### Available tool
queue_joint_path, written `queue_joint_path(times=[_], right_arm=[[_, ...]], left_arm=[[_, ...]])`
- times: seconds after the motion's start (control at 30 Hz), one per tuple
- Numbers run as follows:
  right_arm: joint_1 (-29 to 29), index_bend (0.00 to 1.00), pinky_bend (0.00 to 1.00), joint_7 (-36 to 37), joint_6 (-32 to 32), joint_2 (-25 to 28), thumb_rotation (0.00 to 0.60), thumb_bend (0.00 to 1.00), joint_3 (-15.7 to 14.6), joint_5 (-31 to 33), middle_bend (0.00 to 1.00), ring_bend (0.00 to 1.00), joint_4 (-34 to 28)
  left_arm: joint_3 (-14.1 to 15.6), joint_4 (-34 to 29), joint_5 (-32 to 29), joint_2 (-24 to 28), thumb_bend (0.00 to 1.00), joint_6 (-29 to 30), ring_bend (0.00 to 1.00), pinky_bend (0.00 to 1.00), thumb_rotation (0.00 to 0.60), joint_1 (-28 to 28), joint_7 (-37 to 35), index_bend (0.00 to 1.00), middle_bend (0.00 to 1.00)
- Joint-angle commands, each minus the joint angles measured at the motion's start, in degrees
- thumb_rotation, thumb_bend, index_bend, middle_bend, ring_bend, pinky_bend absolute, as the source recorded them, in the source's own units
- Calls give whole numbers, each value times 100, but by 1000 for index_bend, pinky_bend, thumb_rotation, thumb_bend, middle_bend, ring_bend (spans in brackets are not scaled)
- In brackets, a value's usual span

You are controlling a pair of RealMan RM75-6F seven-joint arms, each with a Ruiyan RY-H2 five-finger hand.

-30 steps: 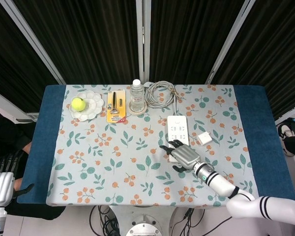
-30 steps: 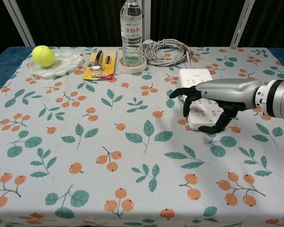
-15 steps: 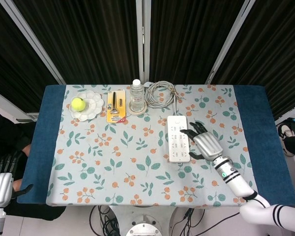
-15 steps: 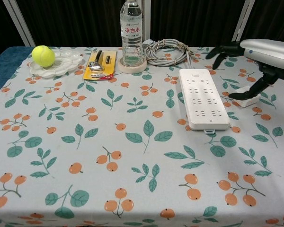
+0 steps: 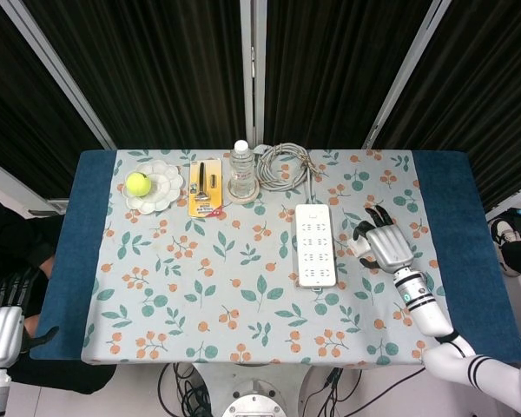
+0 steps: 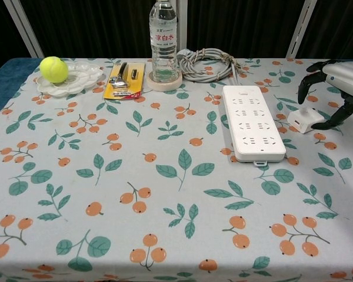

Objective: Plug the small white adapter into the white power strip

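One small white adapter (image 6: 302, 119) lies on the flowered counter (image 6: 165, 194), just beside the right edge of the white power strip (image 6: 252, 130) and apart from it. It looks like a light, rigid plastic block with smooth sides, likely to skid or tip if nudged from one side only. The safest hold, I judge, is a pinch across two opposite flat sides, keeping the prong face free to meet a socket; which way the prongs point cannot be told.

Over it hangs the right hand (image 5: 387, 247), its dark fingers (image 6: 307, 80) spread and curved on either side of the adapter, holding nothing. Whether any fingertip touches the block is unclear.

The strip lies flat, long axis running away from the robot, with its coiled cable (image 5: 283, 165) behind it. The left hand shows at the head view's lower left edge, its fingers straight and spread open.

A second ago the right hand was pressed on the near end of the strip; half a second ago it was lifted and moving right; now it is above the adapter. Strip and adapter have not shifted.
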Motion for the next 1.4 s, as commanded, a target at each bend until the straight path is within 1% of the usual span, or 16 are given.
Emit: queue_joint_path(times=[0.03, 0.2, 0.33, 0.83, 1.17, 1.3, 1.4], right_arm=[[-23, 482, 0, 311, 58, -330, 600, 43, 30, -95, 357, 91, 509], [-32, 456, 0, 435, 8, -442, 600, 43, 6, -158, 343, 91, 814], [-52, 427, 0, 484, 5, -479, 600, 43, 6, -186, 328, 91, 909], [-65, 428, 0, 607, -108, -625, 600, 43, -31, -299, 342, 91, 1313], [30, 435, 0, 685, -169, -774, 600, 82, -3, -377, 344, 91, 1560], [114, 452, 0, 731, -270, -832, 600, 148, 35, -372, 346, 94, 1647], [172, 470, 0, 757, -324, -864, 600, 233, 57, -379, 357, 108, 1697]], left_arm=[[1, 4, -1, -3, 81, -1, 0, 0, 600, 3, -7, 65, 0], [1, 6, 13, -7, 81, -5, 0, 0, 600, -1, -6, 65, 0], [3, 12, 9, -14, 81, -22, 0, 0, 600, -5, -15, 65, 0], [14, 42, 19, -37, 81, 0, 0, 0, 600, 24, -64, 65, 0], [7, 43, 15, -40, 81, -8, 0, 0, 600, 23, -73, 65, 0], [4, 46, 11, -40, 81, -19, 0, 0, 600, 19, -83, 65, 0], [0, 54, 7, -41, 81, -7, 0, 0, 600, 27, -101, 65, 0]])
